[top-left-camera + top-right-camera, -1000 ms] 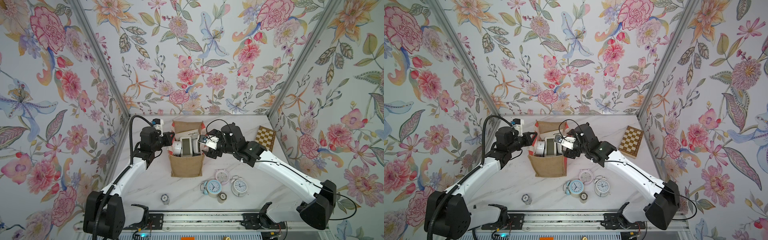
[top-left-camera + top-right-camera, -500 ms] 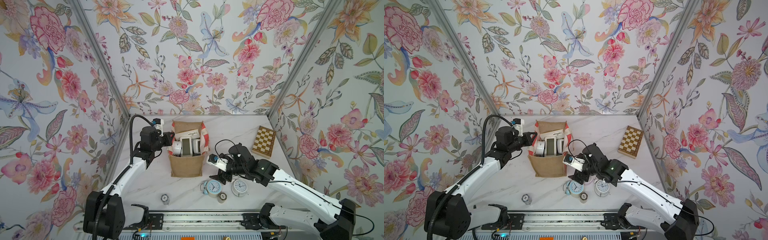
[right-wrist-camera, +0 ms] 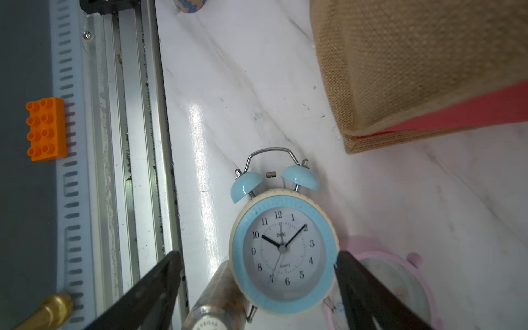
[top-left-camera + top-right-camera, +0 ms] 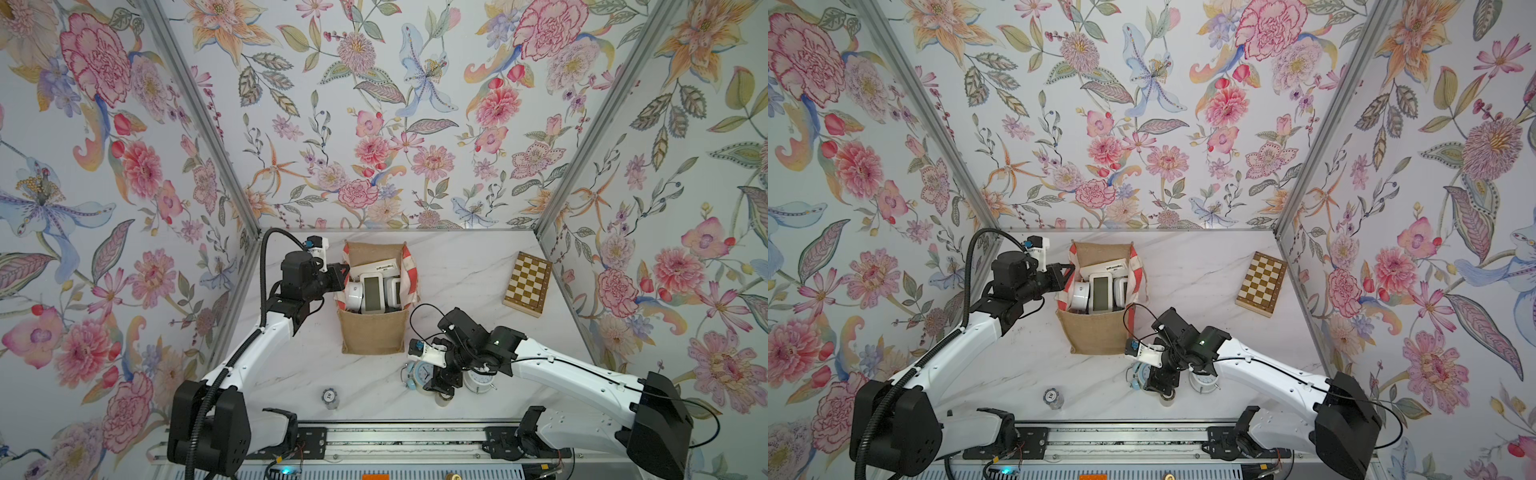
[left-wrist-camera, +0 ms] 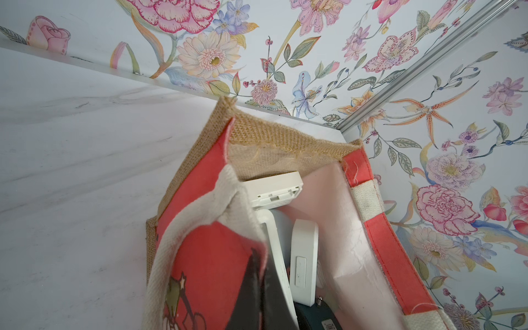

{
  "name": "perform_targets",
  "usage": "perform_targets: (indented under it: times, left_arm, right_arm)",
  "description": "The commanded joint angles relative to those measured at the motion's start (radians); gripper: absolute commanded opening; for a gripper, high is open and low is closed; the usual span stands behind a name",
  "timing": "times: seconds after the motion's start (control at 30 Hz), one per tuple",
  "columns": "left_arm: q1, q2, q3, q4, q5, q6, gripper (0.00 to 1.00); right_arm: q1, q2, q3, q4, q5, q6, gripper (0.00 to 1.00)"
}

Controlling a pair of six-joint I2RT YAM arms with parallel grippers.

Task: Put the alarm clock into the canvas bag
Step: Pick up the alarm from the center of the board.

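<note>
The blue alarm clock seems to lie on its back on the counter, face up, with the canvas bag at its 11 o'clock, near but apart. The right fingers hang spread wide on either side of the clock and hold nothing. One tip sits right at the clock's rim, the other well off it.

A roll of chips lies in that wider gap, at the clock's 5 o'clock in both top views. We judge that closing now could pinch the roll against the clock or shove it away. A pink clock lies just beside the blue one, so the near finger could catch its rim and drag it along. The white clock at 3 o'clock is close under the wrist and may get bumped. The round rim may also slip from flat fingers.

The left fingers are clamped on the bag's striped side, holding the mouth open. White devices already crowd the bag, so the clock could perch on them or snag the rim.
</note>
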Motion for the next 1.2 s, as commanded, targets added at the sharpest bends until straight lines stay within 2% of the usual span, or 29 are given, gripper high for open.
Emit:
perform_targets:
  times: [0.0,0.27,0.73,1.03,1.17]
  left_arm:
    - [-0.011,-0.006,0.052,0.054,0.018,0.018,0.00]
    - [-0.011,-0.003,0.054,0.058,0.016,0.017,0.00]
    - [-0.012,-0.002,0.060,0.053,0.016,0.018,0.00]
    - [-0.010,-0.002,0.061,0.051,0.016,0.020,0.00]
    - [-0.011,-0.001,0.063,0.048,0.016,0.021,0.00]
  right_arm:
    - [0.026,0.060,0.055,-0.062,0.043,-0.074,0.87]
    - [0.081,0.172,0.124,-0.126,0.203,-0.132,0.91]
    - [0.096,0.280,0.174,-0.163,0.266,-0.166,0.91]
    - [0.096,0.333,0.189,-0.163,0.277,-0.171,0.83]
    - [0.095,0.320,0.192,-0.164,0.267,-0.172,0.75]
